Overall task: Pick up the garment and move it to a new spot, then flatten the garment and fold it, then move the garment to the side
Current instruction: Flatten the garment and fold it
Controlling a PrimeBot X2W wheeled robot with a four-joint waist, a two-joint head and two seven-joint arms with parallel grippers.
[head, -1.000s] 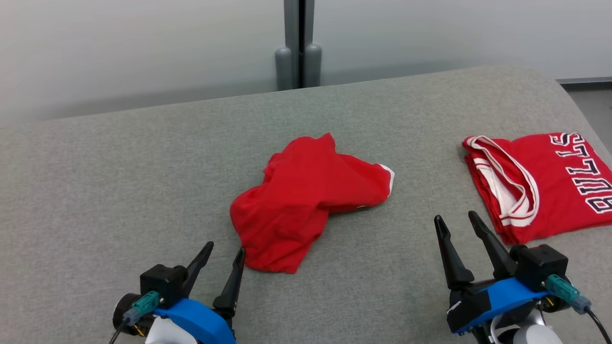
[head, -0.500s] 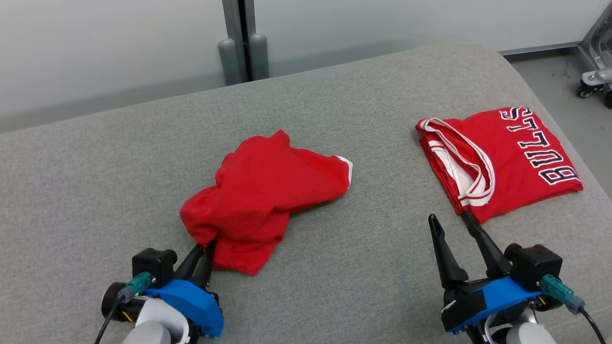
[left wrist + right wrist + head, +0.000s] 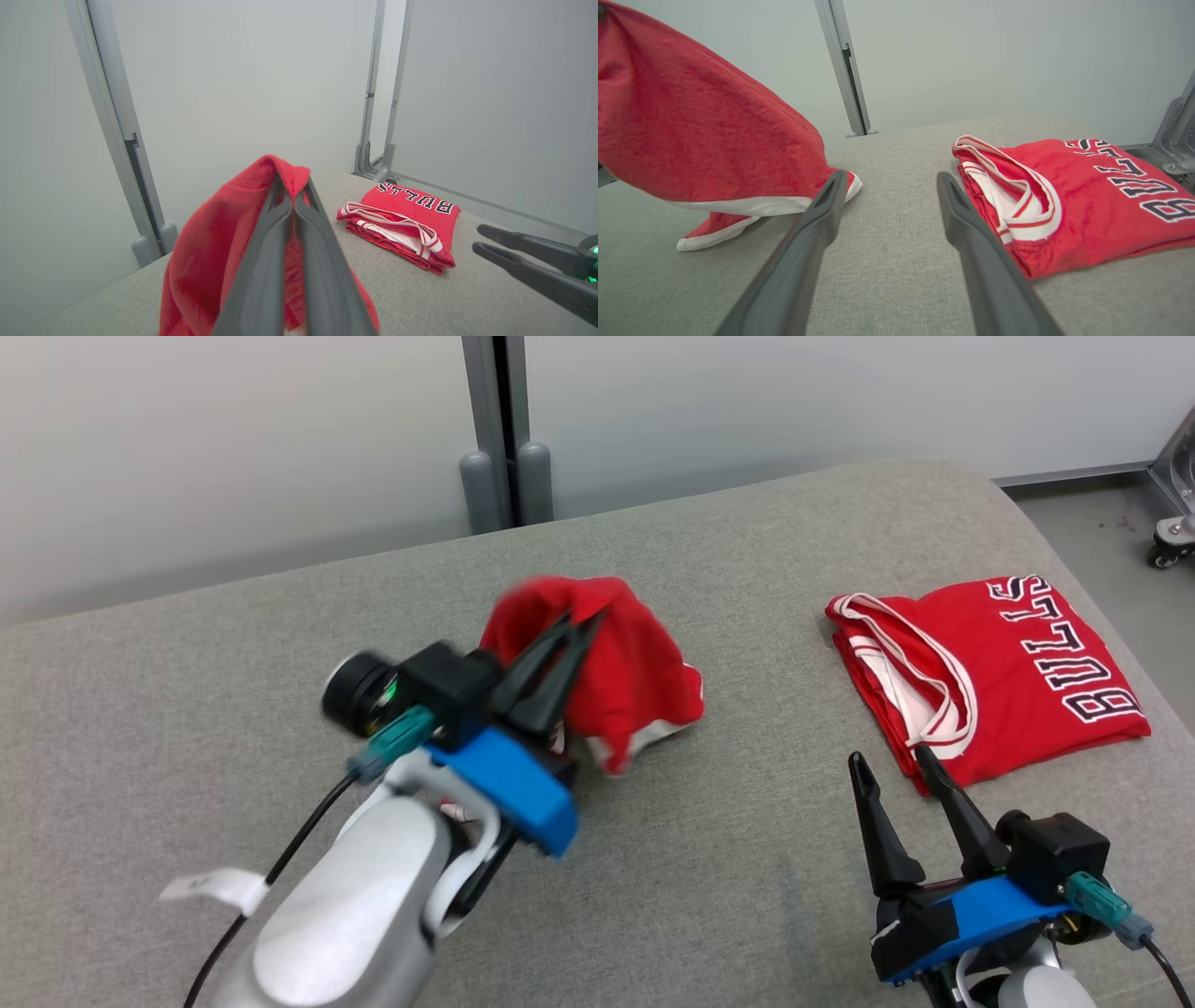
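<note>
My left gripper (image 3: pixel 581 619) is pinched tight on the red garment (image 3: pixel 639 663). The two fingers are pressed together, with a ridge of cloth caught between them near the tips. The garment sits just above the middle of the head view, bunched and hanging from my fingers. Its white-trimmed lower edge touches the grey cushion (image 3: pixel 233 709) (the right wrist view shows that hem lying on the fabric at its lower left, with the bulk hanging above).

My right gripper (image 3: pixel 887 758) is at the lower right of the head view, fingers spread wide with nothing between them. Its tips are just beside the near corner of a folded red jersey (image 3: pixel 1018 663) lettered BULLS. The jersey lies flat at the right of the frame, its white-and-red striped trim turned toward the centre, well apart from the garment I hold. Pale wall panels (image 3: pixel 233 448) and a grey post (image 3: pixel 504 429) run across the top of the frame.
</note>
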